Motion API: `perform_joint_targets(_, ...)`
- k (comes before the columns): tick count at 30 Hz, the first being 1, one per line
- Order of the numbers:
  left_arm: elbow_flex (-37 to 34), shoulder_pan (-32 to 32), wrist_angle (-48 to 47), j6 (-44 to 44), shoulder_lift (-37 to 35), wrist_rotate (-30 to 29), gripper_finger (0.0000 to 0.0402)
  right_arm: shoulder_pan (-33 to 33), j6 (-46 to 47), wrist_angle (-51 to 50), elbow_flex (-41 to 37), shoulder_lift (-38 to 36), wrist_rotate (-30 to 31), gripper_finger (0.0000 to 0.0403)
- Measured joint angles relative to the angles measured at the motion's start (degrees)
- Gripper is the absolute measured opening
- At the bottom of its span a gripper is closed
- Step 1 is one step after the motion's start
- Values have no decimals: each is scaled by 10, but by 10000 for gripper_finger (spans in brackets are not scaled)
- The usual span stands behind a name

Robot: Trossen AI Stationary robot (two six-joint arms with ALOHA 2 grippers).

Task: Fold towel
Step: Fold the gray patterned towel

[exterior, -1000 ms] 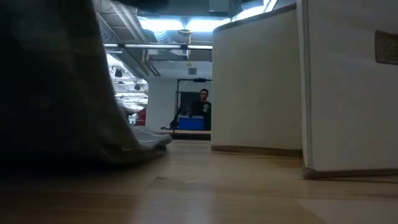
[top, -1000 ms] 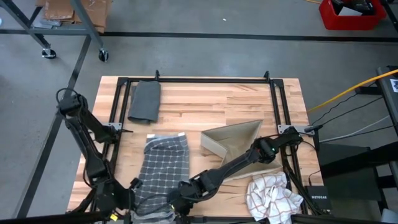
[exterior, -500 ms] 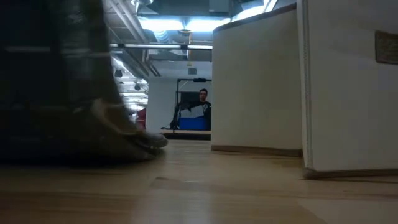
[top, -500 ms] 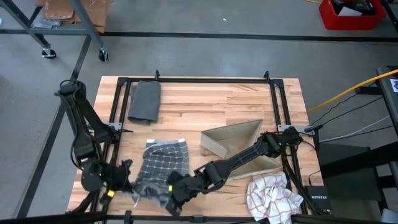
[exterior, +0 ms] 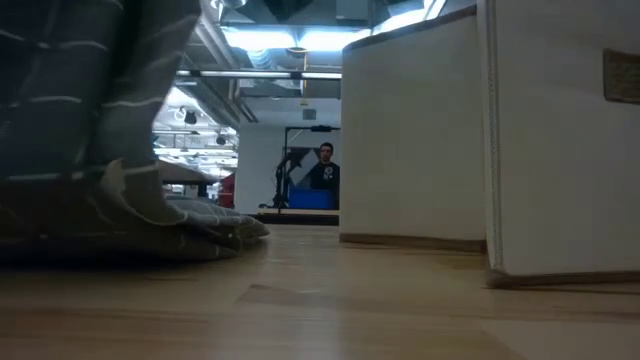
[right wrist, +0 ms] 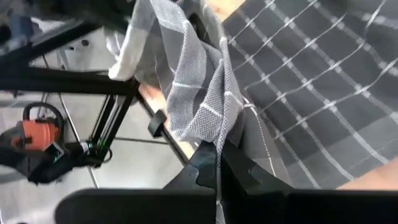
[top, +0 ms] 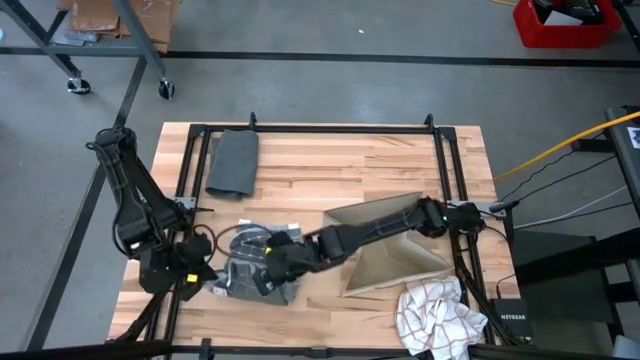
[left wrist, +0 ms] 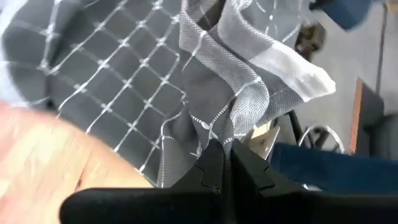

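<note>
Grey checked towel (top: 250, 268), bunched near the table's (top: 330, 170) front-left, is pinched by the left gripper (top: 205, 275) and right gripper (top: 272, 272), both clamped tight on its edge, beside a beige fabric box (top: 385, 245).

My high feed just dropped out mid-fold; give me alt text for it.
Both grippers, left gripper and right gripper, are shut on the grey checked towel, bunched at the wooden table's front left. A folded dark grey cloth, a tan box and a crumpled white cloth lie elsewhere.
</note>
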Motion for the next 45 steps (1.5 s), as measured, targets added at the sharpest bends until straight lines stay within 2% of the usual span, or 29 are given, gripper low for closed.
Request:
perform_joint_targets(5, 0, 24, -44, -96, -1, -5, 1, -20, 21, -27, 0, 0, -5, 2)
perform_joint_targets(8, 0, 44, -83, -116, -1, -7, 1, -25, 43, -62, 0, 0, 4, 2)
perform_joint_targets(14, -12, 92, -150, -110, -1, -12, 3, -31, 47, -129, -5, 0, 45, 2)
perform_joint_targets(23, -68, 145, -140, -98, 5, -20, 7, -56, -8, -146, -5, 0, 128, 4)
perform_joint_targets(31, -95, 181, -146, -81, 13, -26, 32, -82, -46, -160, -18, 2, 128, 7)
perform_joint_targets(34, -108, 195, -139, -84, 13, -27, 47, -85, -48, -171, -17, 7, 111, 26)
perform_joint_targets(41, -127, 225, -134, -125, 13, -30, 106, -86, -47, -188, -18, 27, 108, 121)
perform_joint_targets(45, -129, 239, -134, -127, 13, -31, 136, -86, -47, -208, -18, 36, 116, 159)
